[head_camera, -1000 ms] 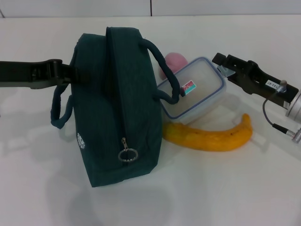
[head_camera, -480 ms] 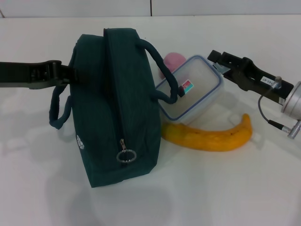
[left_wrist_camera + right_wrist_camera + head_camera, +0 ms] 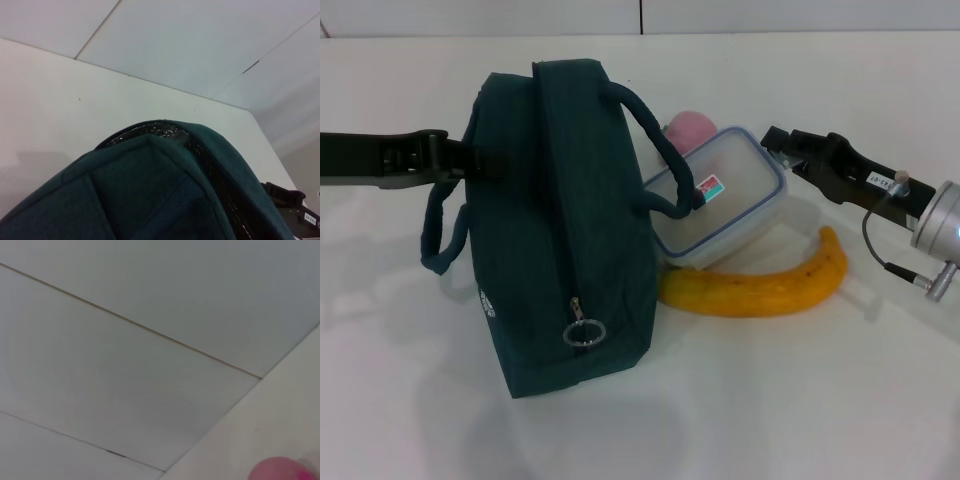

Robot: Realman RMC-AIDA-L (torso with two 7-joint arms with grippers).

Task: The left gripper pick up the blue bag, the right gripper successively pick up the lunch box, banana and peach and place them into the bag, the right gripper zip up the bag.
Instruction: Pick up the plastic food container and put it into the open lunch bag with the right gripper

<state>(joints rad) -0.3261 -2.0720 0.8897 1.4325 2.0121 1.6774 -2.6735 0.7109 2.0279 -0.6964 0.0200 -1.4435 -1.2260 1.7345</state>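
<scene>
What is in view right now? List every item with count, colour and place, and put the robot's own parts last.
bag: 1, dark teal-blue, upright on the table left of centre, zip pull low on the front.
lunch box: 1, clear with blue-rimmed lid, tilted, leaning against the bag's right side.
banana: 1, yellow, lying on the table in front of the lunch box.
peach: 1, pink, behind the lunch box, partly hidden.
table: 1, white, under everything.
left gripper: 1, black, at the bag's left side by its handle.
right gripper: 1, black, at the lunch box's far right corner.
</scene>
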